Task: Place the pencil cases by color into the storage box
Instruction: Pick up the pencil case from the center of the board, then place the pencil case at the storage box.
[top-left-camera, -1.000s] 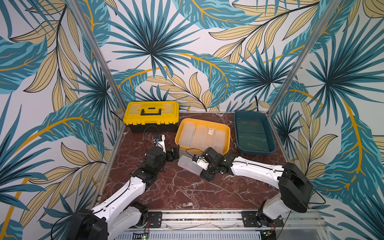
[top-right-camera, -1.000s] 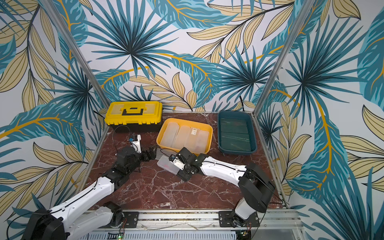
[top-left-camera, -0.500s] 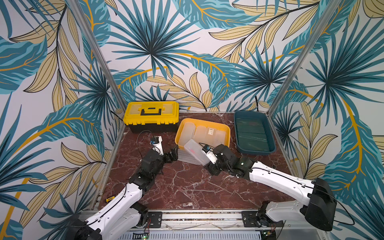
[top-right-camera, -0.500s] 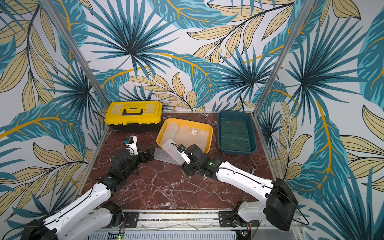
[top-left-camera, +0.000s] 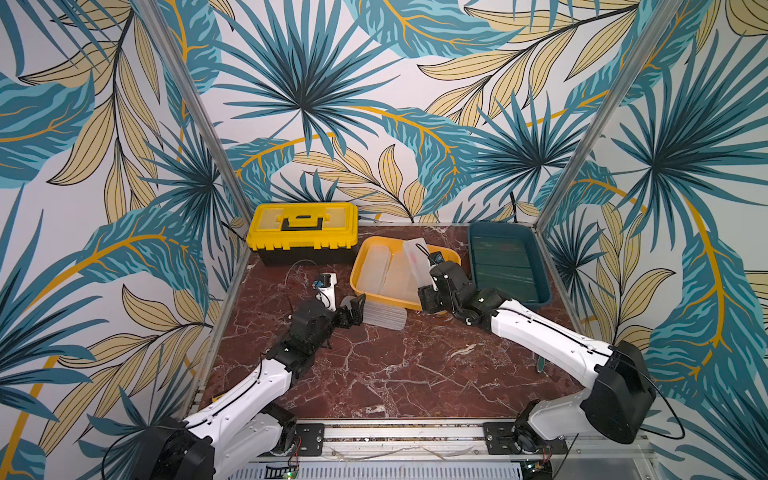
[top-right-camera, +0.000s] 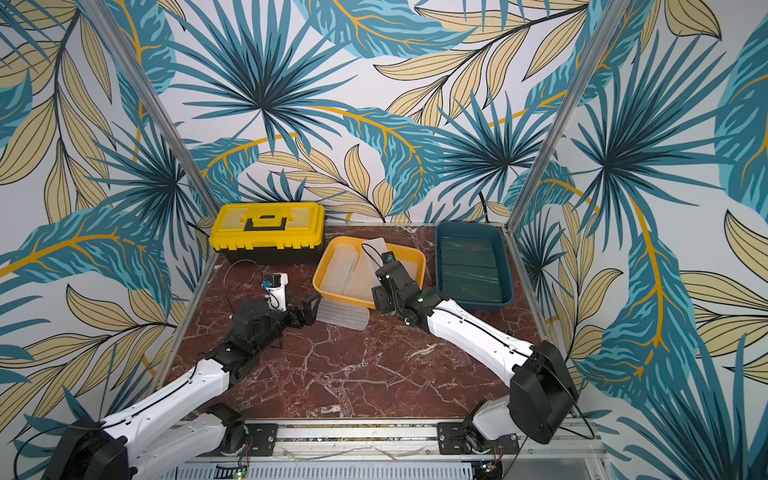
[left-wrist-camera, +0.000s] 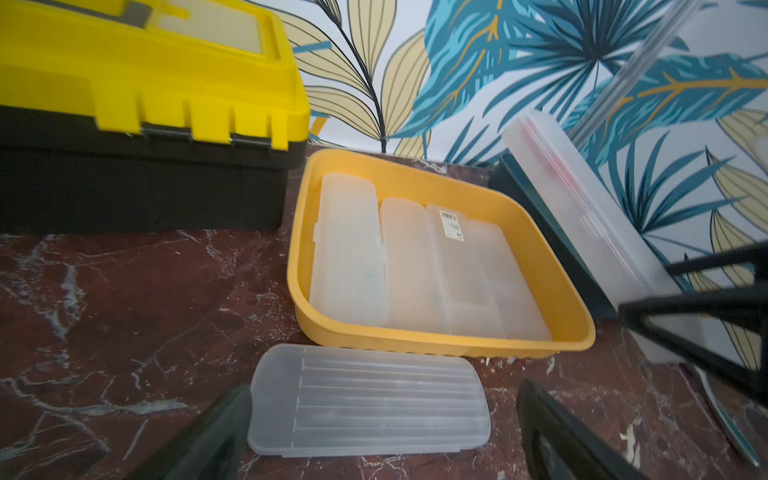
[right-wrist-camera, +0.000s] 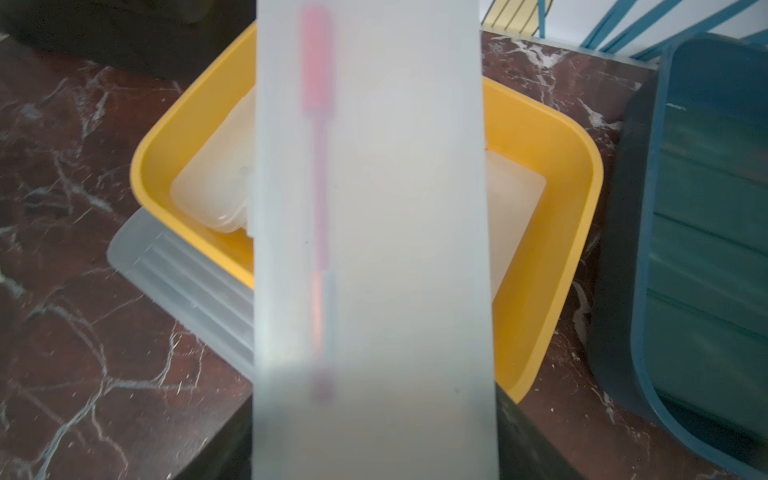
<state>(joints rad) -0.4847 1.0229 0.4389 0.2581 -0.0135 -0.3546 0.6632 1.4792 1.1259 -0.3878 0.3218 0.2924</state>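
My right gripper (top-left-camera: 430, 289) is shut on the lower end of a frosted white pencil case (top-left-camera: 415, 257) with a red pen inside, holding it steeply tilted over the yellow storage box (top-left-camera: 356, 282). In the right wrist view this case (right-wrist-camera: 374, 249) fills the middle. Several frosted cases lie in the yellow box, one with a barcode sticker (left-wrist-camera: 451, 224). Another frosted case (top-left-camera: 384, 318) lies flat on the table against the box's front. My left gripper (left-wrist-camera: 382, 419) hovers open near the left end of that case (left-wrist-camera: 370, 403). Dark green cases (top-left-camera: 505, 266) fill the teal box (top-left-camera: 473, 249).
A closed yellow and black toolbox (top-left-camera: 303, 232) stands at the back left, beside the yellow box. The teal box (top-right-camera: 438, 266) sits at the back right, close to the right wall. Patterned walls close in the marble table (top-left-camera: 395, 374) on three sides.
My right gripper lifted the frosted case off the table and carried it back and up over the yellow box. The left gripper stayed open near the other case.
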